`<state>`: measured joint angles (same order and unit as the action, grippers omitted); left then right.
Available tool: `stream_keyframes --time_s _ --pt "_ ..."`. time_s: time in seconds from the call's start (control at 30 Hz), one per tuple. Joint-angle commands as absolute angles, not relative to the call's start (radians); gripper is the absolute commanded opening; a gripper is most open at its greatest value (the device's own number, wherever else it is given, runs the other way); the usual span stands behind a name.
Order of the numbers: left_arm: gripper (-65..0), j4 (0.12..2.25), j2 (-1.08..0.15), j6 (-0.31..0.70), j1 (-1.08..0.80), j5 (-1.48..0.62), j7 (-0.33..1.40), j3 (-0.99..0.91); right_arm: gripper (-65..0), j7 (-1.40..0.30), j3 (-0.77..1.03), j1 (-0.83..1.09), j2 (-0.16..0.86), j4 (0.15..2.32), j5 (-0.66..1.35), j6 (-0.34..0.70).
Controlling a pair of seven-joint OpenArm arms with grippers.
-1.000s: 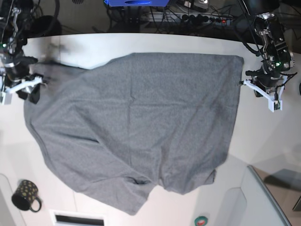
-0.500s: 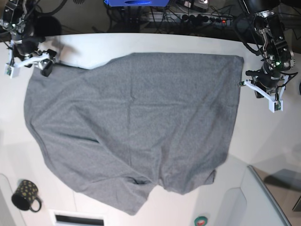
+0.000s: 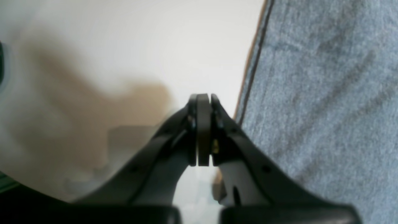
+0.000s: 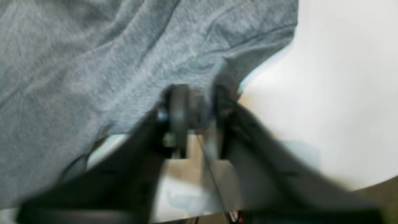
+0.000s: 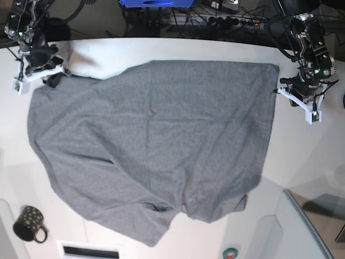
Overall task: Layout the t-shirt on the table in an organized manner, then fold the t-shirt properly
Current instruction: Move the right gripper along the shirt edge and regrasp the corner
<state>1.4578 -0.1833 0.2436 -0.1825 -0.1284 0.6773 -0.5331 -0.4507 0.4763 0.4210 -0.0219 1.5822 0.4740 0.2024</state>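
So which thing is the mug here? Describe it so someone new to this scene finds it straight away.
Start from the white table, mostly covered by the grey t-shirt. Follow the shirt's edge to the near corner on the base view's left, where the mug stands apart from the cloth. It is small, black with pale dots and a handle, the only dark round thing on that side.

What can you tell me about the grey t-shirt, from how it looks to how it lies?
The t-shirt is plain heather-grey knit cloth, spread wide and mostly flat on the white table, with soft creases and a bunched lower edge. Its right edge runs fairly straight. The right gripper is at its far-left corner, still closing on the cloth; the left gripper is shut just beside its hem.
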Motion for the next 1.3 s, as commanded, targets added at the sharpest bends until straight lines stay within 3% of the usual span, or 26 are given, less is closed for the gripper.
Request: stream_keyframes --time_s 0.0,0.43,0.73,0.8,0.9,0.97,1.13,1.27 --pt "-65.0 1.466 -0.197 0.242 -0.177 -0.128 0.661 -0.539 -62.3 -0.447 0.484 0.404 -0.015 1.600 0.483 0.211" --pt "-65.0 1.469 -0.196 0.242 -0.177 -0.128 0.661 -0.539 -63.2 -0.682 0.475 0.179 -0.010 1.618 0.469 0.203" --pt "-65.0 1.469 -0.196 0.242 -0.177 -0.128 0.661 -0.539 -62.0 -0.713 0.433 -0.035 -0.033 1.454 0.255 0.203" --pt "-65.0 1.469 -0.196 0.242 -0.176 -0.128 0.661 -0.539 -56.4 -0.716 0.432 -0.067 -0.033 1.392 0.246 0.211" --pt "-65.0 1.461 -0.196 0.242 -0.173 -0.128 0.661 -0.539 -38.3 -0.716 0.381 -0.064 -0.030 1.380 0.246 0.211" --pt "-65.0 1.461 -0.197 0.242 -0.173 -0.128 0.661 -0.539 -30.0 -0.708 0.358 -0.025 -0.010 1.445 0.251 0.213" --pt "-65.0 1.461 -0.197 0.242 -0.166 -0.128 0.661 -0.539 -31.1 -0.647 0.426 0.159 -0.025 1.719 0.251 0.203" --pt "-65.0 1.461 -0.194 0.242 -0.166 -0.128 0.661 -0.539 -30.9 -0.627 0.515 0.220 -0.071 1.698 0.246 0.203"
